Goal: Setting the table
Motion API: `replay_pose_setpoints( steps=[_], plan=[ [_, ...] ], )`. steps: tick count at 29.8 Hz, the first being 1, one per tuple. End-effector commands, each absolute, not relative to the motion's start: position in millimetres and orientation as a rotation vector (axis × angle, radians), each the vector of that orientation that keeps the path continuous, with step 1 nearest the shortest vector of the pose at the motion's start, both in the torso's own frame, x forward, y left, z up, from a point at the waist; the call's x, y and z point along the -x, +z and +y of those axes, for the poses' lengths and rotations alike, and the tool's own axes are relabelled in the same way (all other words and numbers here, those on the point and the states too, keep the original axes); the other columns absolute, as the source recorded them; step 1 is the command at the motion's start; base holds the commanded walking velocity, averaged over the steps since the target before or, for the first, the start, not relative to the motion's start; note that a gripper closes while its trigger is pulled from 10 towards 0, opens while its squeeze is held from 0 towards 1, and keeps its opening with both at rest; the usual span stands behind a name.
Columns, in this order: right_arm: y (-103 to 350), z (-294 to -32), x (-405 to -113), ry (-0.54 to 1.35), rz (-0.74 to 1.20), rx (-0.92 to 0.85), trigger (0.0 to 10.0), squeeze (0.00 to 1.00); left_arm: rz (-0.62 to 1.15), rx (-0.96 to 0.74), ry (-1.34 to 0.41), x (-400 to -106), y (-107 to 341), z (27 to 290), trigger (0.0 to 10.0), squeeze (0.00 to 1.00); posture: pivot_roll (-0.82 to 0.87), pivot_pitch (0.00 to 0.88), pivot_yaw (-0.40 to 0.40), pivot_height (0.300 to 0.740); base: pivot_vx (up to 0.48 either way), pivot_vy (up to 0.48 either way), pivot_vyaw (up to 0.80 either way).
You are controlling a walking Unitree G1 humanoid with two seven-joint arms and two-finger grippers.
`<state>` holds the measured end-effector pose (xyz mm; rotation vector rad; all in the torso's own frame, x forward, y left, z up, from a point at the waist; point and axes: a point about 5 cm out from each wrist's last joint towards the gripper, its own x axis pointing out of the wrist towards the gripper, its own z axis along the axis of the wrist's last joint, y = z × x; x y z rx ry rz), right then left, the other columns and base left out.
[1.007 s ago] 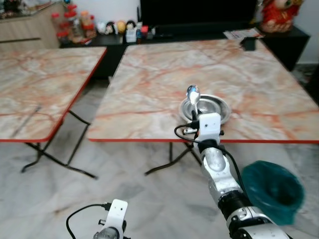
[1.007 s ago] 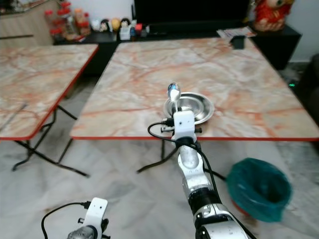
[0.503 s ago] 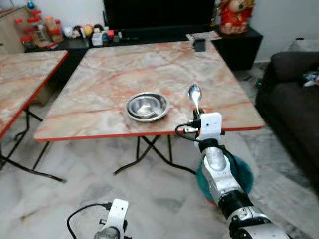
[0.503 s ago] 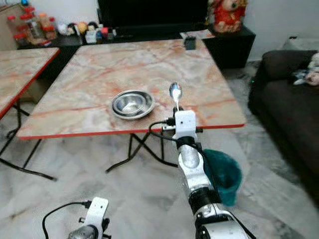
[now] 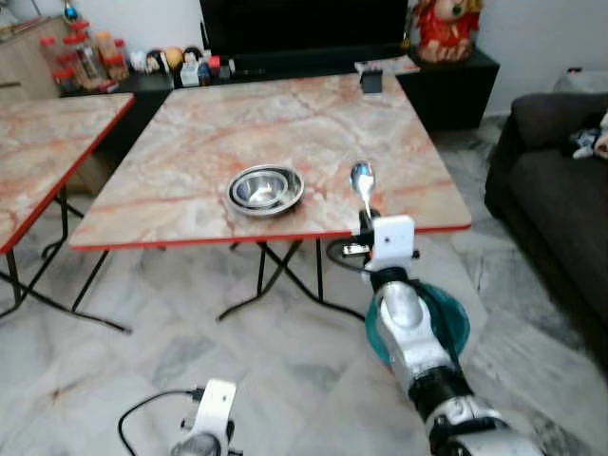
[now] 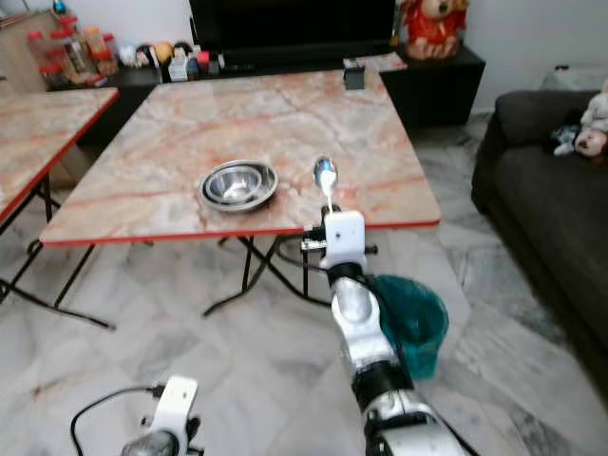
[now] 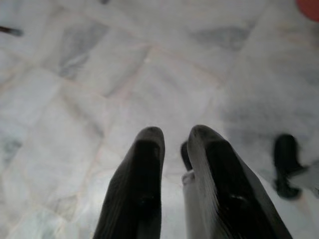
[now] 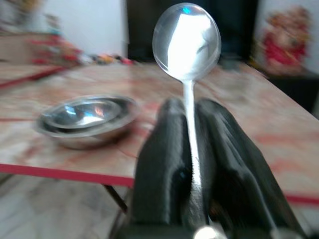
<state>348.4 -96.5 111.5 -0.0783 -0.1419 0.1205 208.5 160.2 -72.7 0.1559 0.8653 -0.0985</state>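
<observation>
The right hand point(image 8: 188, 149) is grasping a spoon point(image 5: 362, 181) by its handle, with the fingers point(image 8: 164, 164) clenched on both sides and the spoon's round end pointing up. The hand is hanging just before the near edge of the tabletop point(image 5: 285, 123), toward its right corner. A steel bowl point(image 5: 266, 188) is sitting on the tabletop near the same edge, apart from the spoon. The left hand point(image 7: 174, 149) is hanging over the floor point(image 7: 99, 74), fingers nearly together and grasping nothing.

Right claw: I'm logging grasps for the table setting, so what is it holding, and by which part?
The right claw holds a metal spoon by its handle, bowl pointing up, near the table edge. The left claw holds nothing.
</observation>
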Motion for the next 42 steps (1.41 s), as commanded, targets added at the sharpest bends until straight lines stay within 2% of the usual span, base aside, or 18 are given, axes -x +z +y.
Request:
replay_pose_setpoints(
  steps=[1,17,23,42],
  plan=[
    [115.4,-97.8,-349.6,0.118,-0.154,0.077,10.0,0.00,0.874,-0.161,-0.098,-207.4,-73.5,159.7,10.0,0.00,-0.09,0.000,0.073,0.740,0.341,0.000,0.00],
    [115.1,-94.9,-348.8,0.140,-0.164,0.128,10.0,0.00,0.876,-0.162,-0.096,-206.5,-73.9,160.4,10.0,0.00,-0.09,0.000,0.073,0.740,0.346,0.000,0.00],
    [115.6,-92.6,-348.0,0.148,-0.170,0.127,10.0,0.00,0.877,-0.162,-0.095,-206.6,-73.9,160.7,10.0,0.00,-0.09,0.000,0.072,0.740,0.346,0.000,0.43],
    [113.3,-94.8,-348.9,0.140,-0.148,0.096,10.0,0.00,0.871,-0.163,-0.095,-208.9,-72.6,160.8,10.0,0.00,-0.09,0.000,0.074,0.740,0.349,0.000,0.00]
  ],
)
